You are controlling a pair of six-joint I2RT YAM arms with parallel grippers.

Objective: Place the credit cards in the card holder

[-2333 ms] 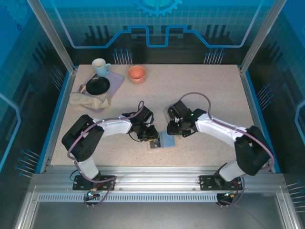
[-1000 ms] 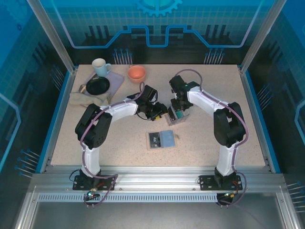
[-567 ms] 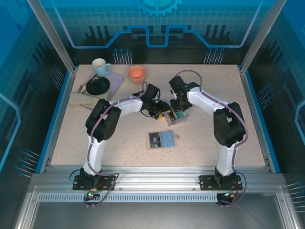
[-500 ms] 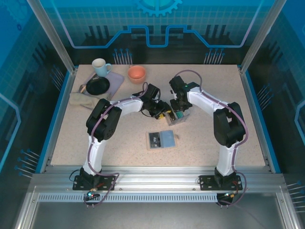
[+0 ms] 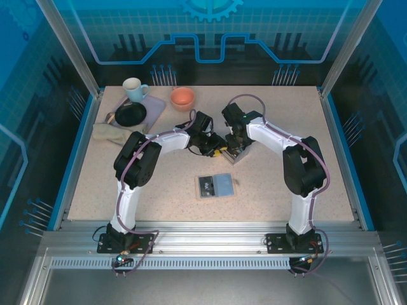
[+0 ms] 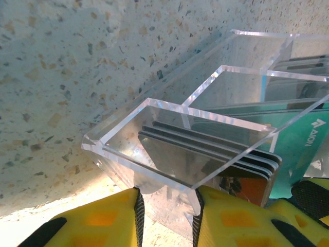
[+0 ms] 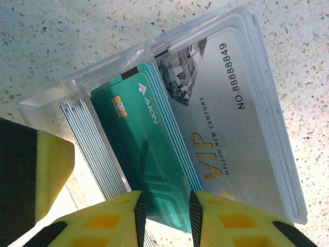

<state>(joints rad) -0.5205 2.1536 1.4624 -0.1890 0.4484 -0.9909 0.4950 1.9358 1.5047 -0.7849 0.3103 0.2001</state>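
One speckled beige table [image 5: 280, 127] carried one flat, opened grey card holder [image 5: 215, 186], lying near the one clear plastic box [image 5: 234, 154] on its arm-base side. Two grippers met at that box. The left gripper [image 6: 165, 216] had narrow jaws straddling its wall, and the right gripper [image 7: 164, 206] straddled a teal card [image 7: 149, 170]; I could not tell whether either gripped. Three stacks of credit cards [image 7: 231, 128] stood inside.

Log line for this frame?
left tool: astride wall of clear box | right tool: at teal card in box | wallet: open, apart | grips: unclear
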